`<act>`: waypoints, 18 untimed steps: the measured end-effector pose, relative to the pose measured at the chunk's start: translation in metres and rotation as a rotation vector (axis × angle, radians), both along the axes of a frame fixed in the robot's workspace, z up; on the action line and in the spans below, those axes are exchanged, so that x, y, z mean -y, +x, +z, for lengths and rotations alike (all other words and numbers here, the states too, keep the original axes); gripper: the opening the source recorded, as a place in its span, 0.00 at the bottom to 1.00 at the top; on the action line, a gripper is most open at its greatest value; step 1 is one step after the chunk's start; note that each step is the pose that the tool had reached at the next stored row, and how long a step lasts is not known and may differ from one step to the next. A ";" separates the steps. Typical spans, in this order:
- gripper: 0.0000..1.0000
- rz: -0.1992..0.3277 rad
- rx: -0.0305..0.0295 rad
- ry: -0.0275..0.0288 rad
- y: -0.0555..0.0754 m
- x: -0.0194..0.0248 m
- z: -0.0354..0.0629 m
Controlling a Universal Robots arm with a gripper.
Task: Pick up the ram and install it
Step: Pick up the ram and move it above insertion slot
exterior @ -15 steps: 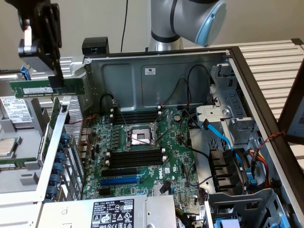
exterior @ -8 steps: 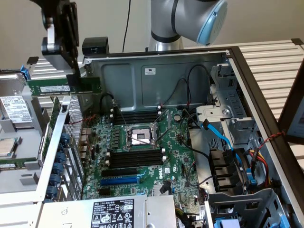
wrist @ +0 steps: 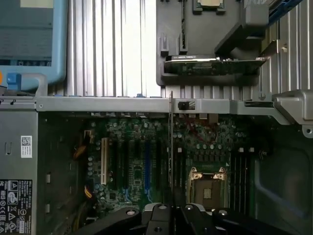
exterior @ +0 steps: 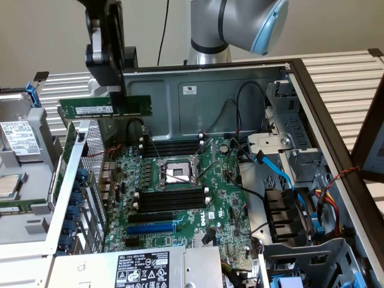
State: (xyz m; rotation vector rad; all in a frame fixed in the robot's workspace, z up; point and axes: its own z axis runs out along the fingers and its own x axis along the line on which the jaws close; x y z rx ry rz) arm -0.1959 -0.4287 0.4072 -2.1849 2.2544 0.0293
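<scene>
Transport step, by my judgement: the gripper [exterior: 117, 94] is clamped on the ram [exterior: 84, 108], which hangs level in the air above the open case, over the motherboard [exterior: 219, 195]. Installing calls for lining its edge along a black memory slot [exterior: 171, 198]

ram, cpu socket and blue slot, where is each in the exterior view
ram [exterior: 90, 108], exterior view, on its white label strip
cpu socket [exterior: 178, 173], exterior view, on its metal centre
blue slot [exterior: 150, 228], exterior view, midway along its length
</scene>
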 end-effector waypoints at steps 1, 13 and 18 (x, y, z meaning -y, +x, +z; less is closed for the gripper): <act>0.12 0.000 0.0000 -0.0002 0.004 0.0000 0.0000; 0.12 0.000 0.0005 -0.0125 0.052 -0.0189 -0.0024; 0.12 0.000 0.0079 -0.0252 0.067 -0.0313 -0.0044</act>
